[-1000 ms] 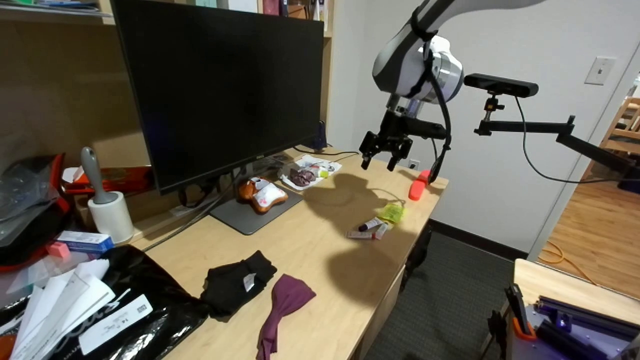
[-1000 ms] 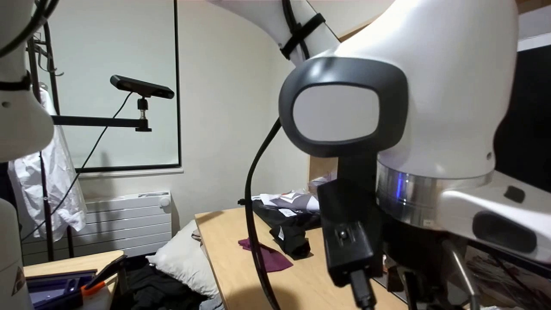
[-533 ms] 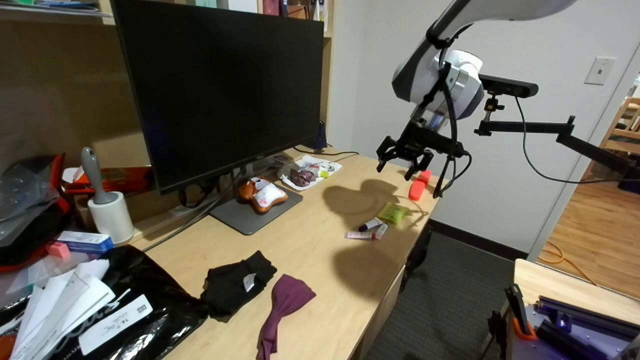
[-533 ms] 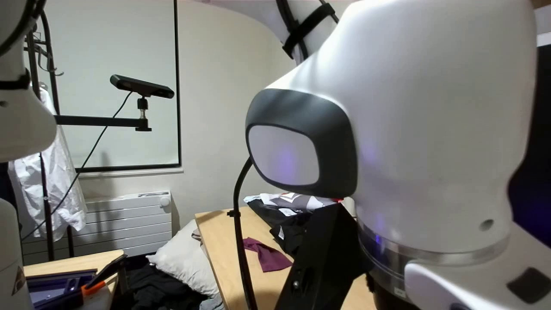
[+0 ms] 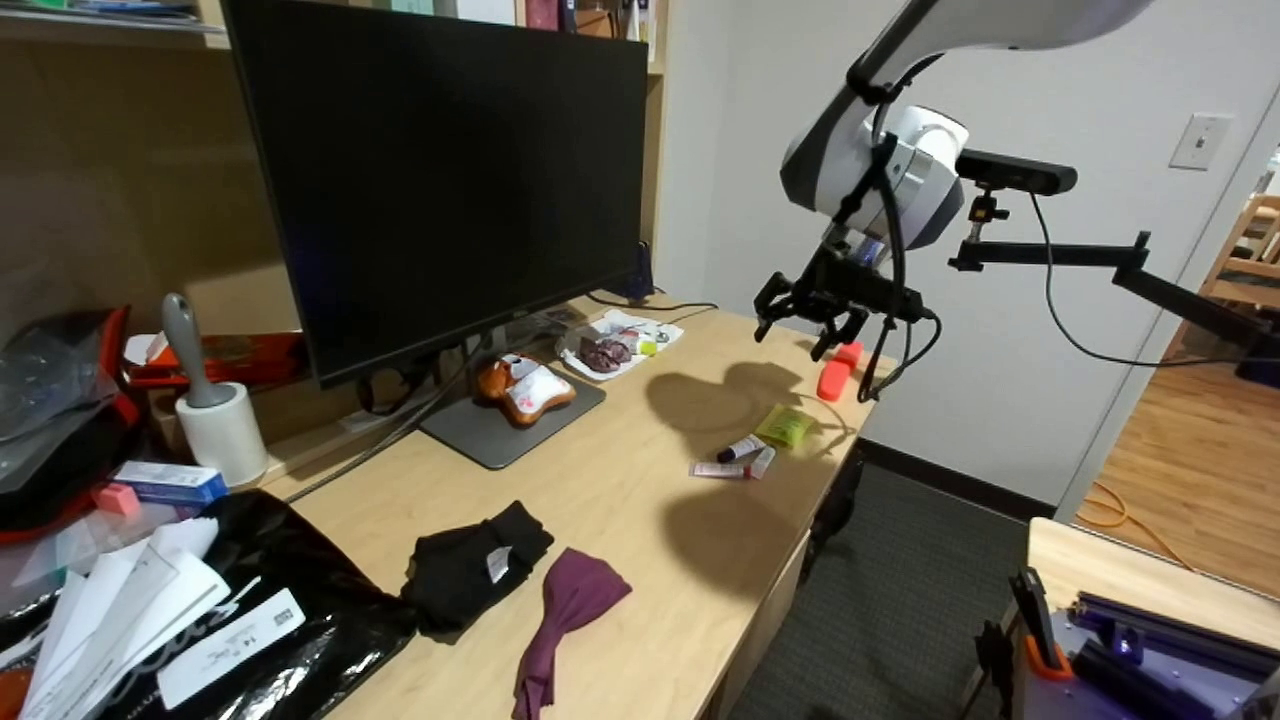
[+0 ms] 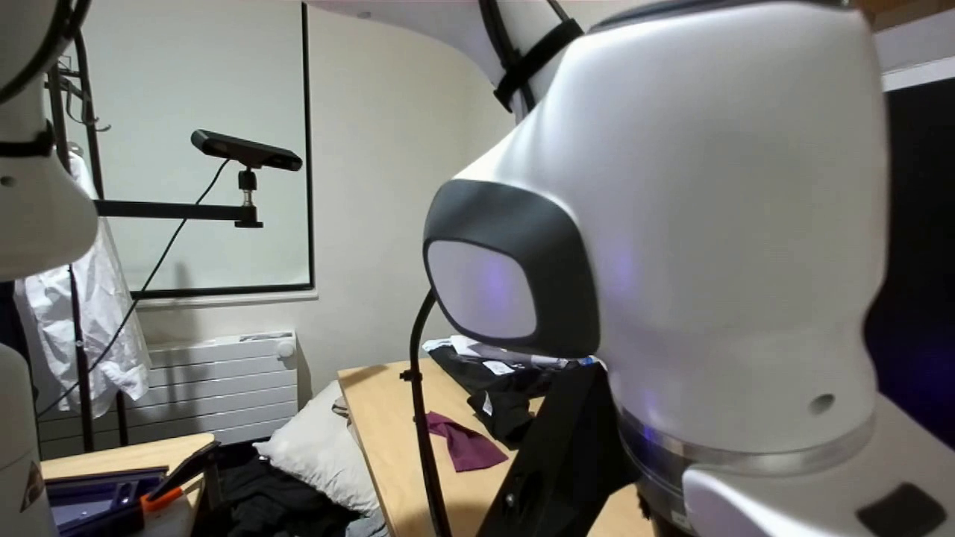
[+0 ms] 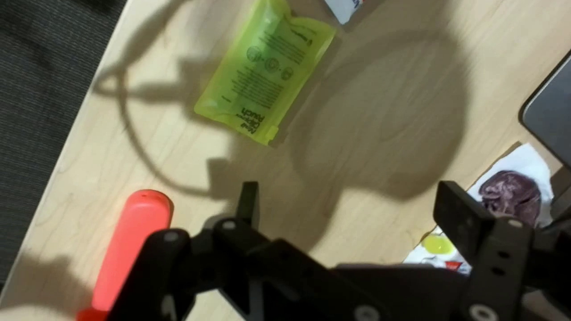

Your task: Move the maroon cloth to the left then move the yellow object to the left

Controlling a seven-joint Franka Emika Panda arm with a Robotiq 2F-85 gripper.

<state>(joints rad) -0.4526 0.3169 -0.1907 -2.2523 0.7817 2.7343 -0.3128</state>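
The maroon cloth (image 5: pixel 583 592) lies bunched on the near part of the wooden desk, beside a black cloth. It also shows in an exterior view (image 6: pixel 471 450), partly behind a cable. The yellow object is a flat, see-through yellow-green pouch (image 5: pixel 785 427) near the desk's edge. It shows large in the wrist view (image 7: pixel 265 73). My gripper (image 5: pixel 790 343) is open and empty above the far end of the desk. In the wrist view, my open jaws (image 7: pixel 347 191) have bare desk between them, with the pouch ahead of the jaws. The maroon cloth is out of the wrist view.
A red case (image 5: pixel 838 372) lies below the gripper near the desk edge. Small tubes (image 5: pixel 740 450) lie beside the pouch. A white paper (image 5: pixel 620 343) with small items, a monitor (image 5: pixel 440 180), a brown-and-white toy (image 5: pixel 525 388) and a black cloth (image 5: pixel 475 570) are on the desk.
My arm and gripper have moved right and slightly down in an exterior view and have tilted, mostly before half a second ago. The maroon cloth and the pouch lie where they were.
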